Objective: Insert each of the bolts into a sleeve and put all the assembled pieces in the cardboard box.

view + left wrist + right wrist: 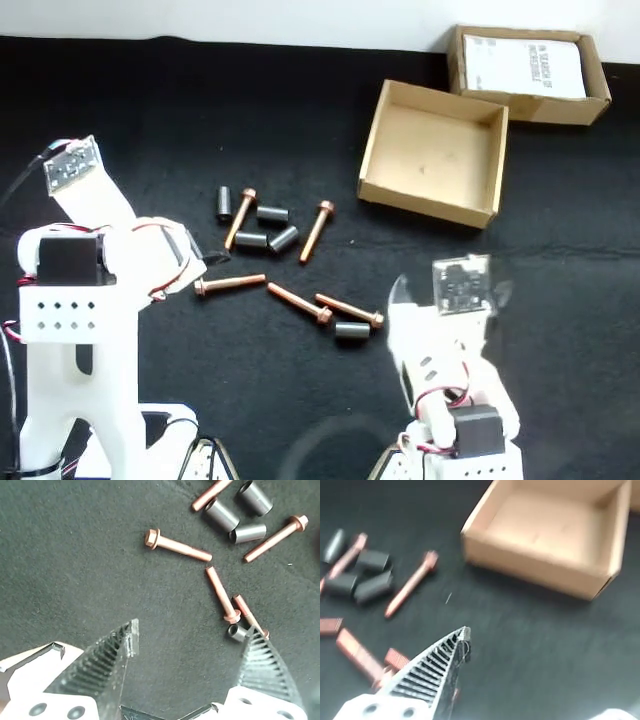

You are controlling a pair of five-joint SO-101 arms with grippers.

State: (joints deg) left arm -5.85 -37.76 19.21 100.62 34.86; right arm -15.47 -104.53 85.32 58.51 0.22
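Several copper bolts (230, 285) and dark grey sleeves (272, 214) lie loose on the black mat, all separate. The empty cardboard box (430, 203) sits at the back right. My left gripper (205, 262) is at the left edge of the scatter, just left of one bolt's head. In the left wrist view this gripper (192, 640) stands open above bare mat, with a sleeve (236, 631) and a bolt (247, 615) by one finger. My right gripper (530, 680) is open over the mat, short of the box (530, 565), with bolts (410, 582) and sleeves (372, 560) to one side.
A second cardboard box (528, 100) holding a white printed sheet stands behind the open one, at the back right corner. The white arm bases occupy the front left and front middle. Bare black mat lies between the parts and the box.
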